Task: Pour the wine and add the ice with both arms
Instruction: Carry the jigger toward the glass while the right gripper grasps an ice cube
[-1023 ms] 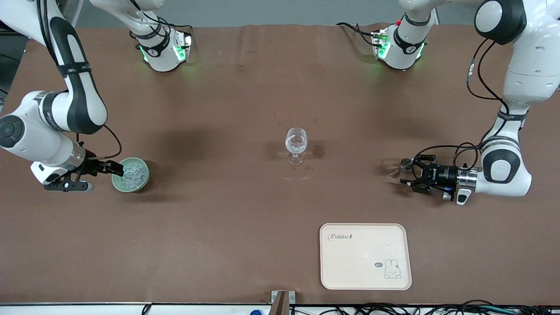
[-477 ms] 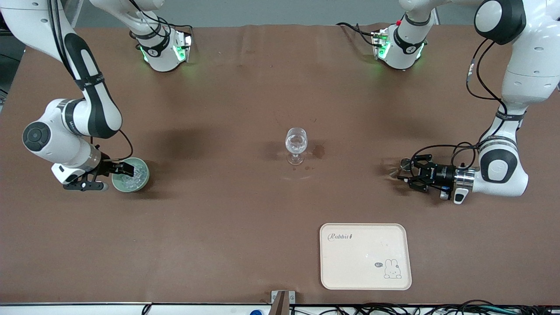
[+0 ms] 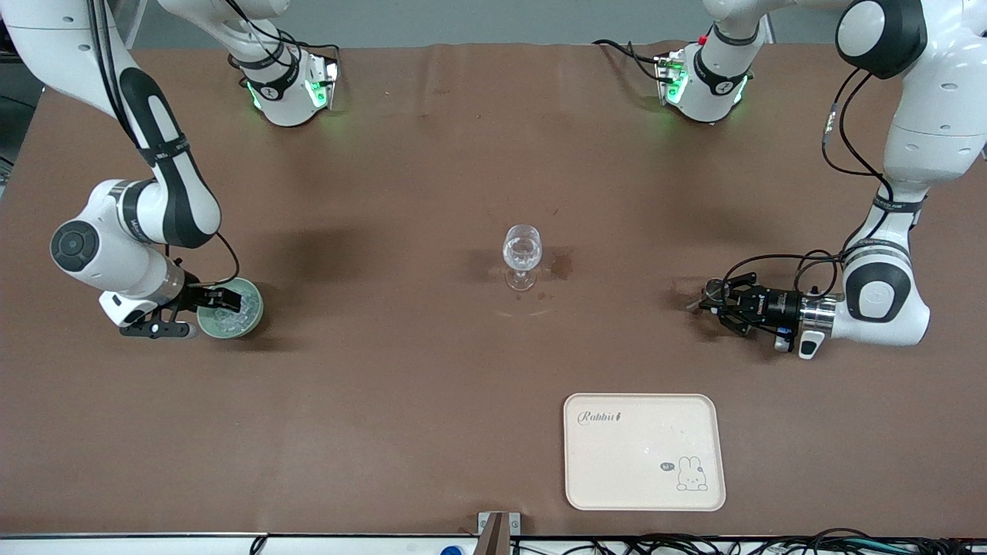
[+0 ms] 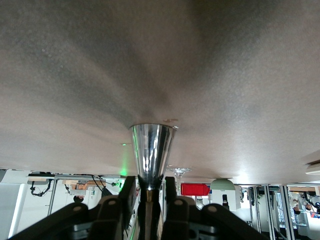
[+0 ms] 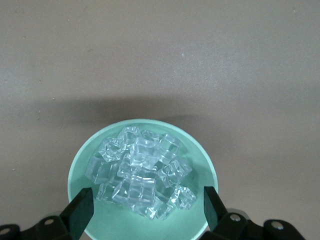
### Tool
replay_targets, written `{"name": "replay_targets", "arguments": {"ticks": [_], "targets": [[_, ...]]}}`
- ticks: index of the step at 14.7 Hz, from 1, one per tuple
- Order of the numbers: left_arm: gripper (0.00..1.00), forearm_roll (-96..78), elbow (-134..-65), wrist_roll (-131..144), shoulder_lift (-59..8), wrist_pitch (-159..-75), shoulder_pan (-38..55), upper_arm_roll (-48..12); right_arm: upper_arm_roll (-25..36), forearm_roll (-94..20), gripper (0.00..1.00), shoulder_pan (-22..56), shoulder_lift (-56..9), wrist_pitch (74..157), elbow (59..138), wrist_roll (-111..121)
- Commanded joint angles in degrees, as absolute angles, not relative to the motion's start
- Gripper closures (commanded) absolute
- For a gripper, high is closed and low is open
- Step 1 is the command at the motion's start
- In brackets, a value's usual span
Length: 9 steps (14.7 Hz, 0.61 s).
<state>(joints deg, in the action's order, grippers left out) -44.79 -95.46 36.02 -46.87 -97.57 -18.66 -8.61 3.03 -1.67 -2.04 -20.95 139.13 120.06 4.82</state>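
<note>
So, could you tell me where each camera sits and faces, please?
Front view: high across the table, facing the left arm and right arm; stemmed glass, tray too.
Left wrist view: on the left wrist, looking along the left claw, shut on a metal cup.
Right wrist view: on the right wrist, looking down past the open right claw into the green bowl of ice.
Shared: the front view also shows cup and bowl.

tray | "Rabbit" in script at corner | "hi" bubble by rabbit drawing
</note>
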Motion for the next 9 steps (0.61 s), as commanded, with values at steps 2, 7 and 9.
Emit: {"name": "replay_targets", "arguments": {"ticks": [2,7,9], "targets": [[0.91,-46.8,-95.8,35.3,-46.9,-97.1,-18.6,-8.6,2.6,-1.8,0.03,-2.3,-21.3,141.2,121.4,5.0],[0.99,-48.8,-95.3,35.2,-46.2,-95.0,-18.6,-10.0,2.6,-1.8,0.03,-2.0,-22.1,141.7,121.4,4.9],[0.99,-48.6,-95.1,36.3,-45.3,-95.0,-18.8,-12.5,2.5,-1.8,0.04,-1.9,-22.1,141.5,121.5,4.6]]}}
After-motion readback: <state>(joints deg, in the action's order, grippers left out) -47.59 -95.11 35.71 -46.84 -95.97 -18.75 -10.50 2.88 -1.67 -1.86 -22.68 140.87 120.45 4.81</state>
